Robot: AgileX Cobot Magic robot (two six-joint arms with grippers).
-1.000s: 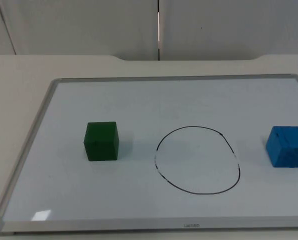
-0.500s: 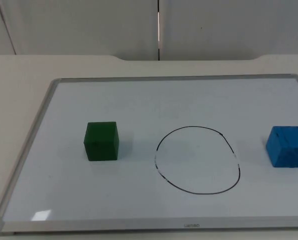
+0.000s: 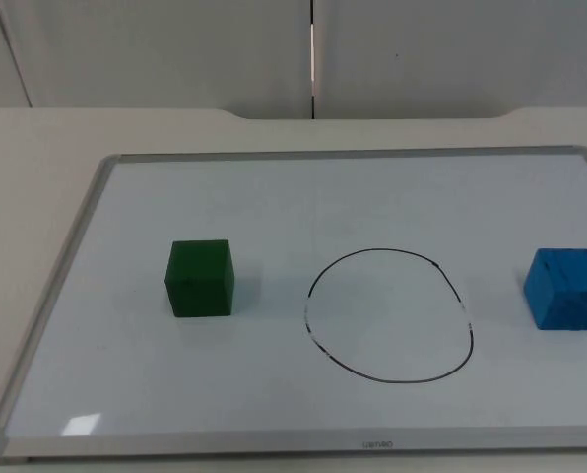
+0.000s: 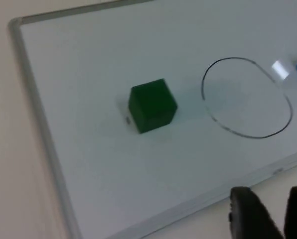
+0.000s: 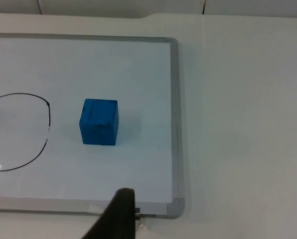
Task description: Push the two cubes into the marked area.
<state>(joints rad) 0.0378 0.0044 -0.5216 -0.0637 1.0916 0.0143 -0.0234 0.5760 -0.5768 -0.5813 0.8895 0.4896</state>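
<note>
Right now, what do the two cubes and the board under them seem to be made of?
The green cube looks like painted wood or dense foam: matte faces, crisp edges. The blue cube appears the same, its paint streaked with darker marks. The white board with the grey frame seems a glossy whiteboard: it reflects light, and the frame looks like metal or plastic.

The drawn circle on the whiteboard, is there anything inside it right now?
Nothing sits inside the drawn circle, just bare whiteboard. The green cube stands on one side outside it, the blue cube on the other. Nothing covers the area.
</note>
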